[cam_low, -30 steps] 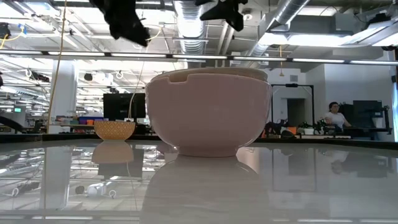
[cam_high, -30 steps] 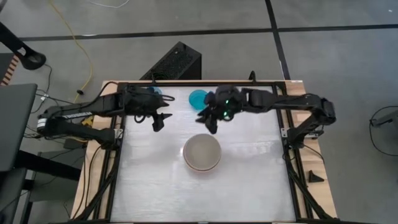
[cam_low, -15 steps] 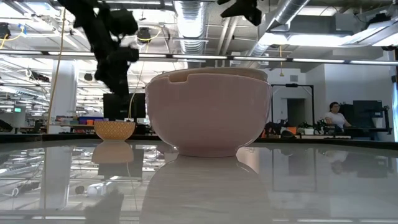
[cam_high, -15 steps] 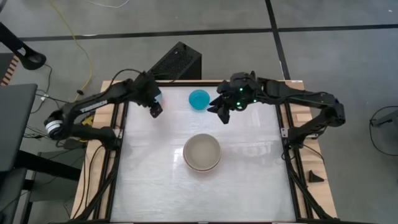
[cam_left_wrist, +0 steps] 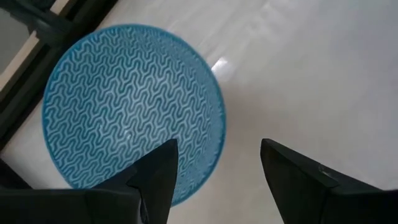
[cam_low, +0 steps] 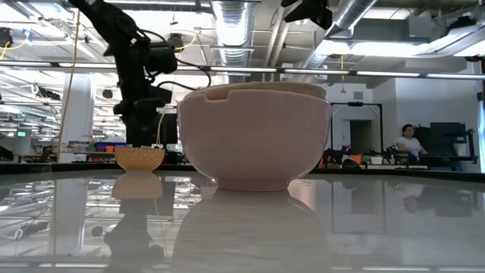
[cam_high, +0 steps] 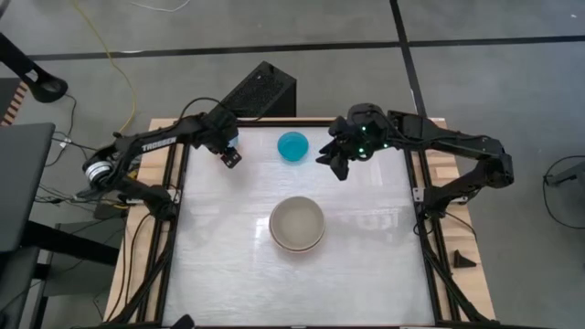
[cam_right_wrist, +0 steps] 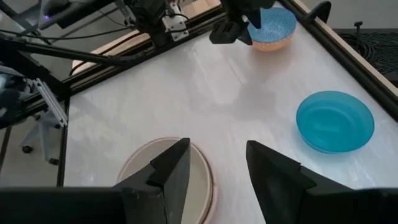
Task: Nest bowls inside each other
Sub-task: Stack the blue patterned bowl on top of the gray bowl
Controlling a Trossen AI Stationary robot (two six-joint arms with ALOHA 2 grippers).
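A stack of nested bowls stands mid-table: a pinkish outer bowl with a grey-beige one inside. A light blue bowl with a wavy pattern rests on its base in the far left corner. My left gripper hovers open just above it, one finger over its rim and the other over bare table. A turquoise bowl sits near the far edge. My right gripper hangs open in the air to the right of the turquoise bowl.
A black frame rail borders the table close beside the patterned bowl. Bare white tabletop lies between the stack and the near edge. In the low view a person sits far off in the room behind.
My left gripper has swung toward the far left corner, dropped and tipped to point steeply down over the patterned blue bowl. My right gripper has drawn away from the stack toward the table's right edge and risen slightly. The bowls have not moved.
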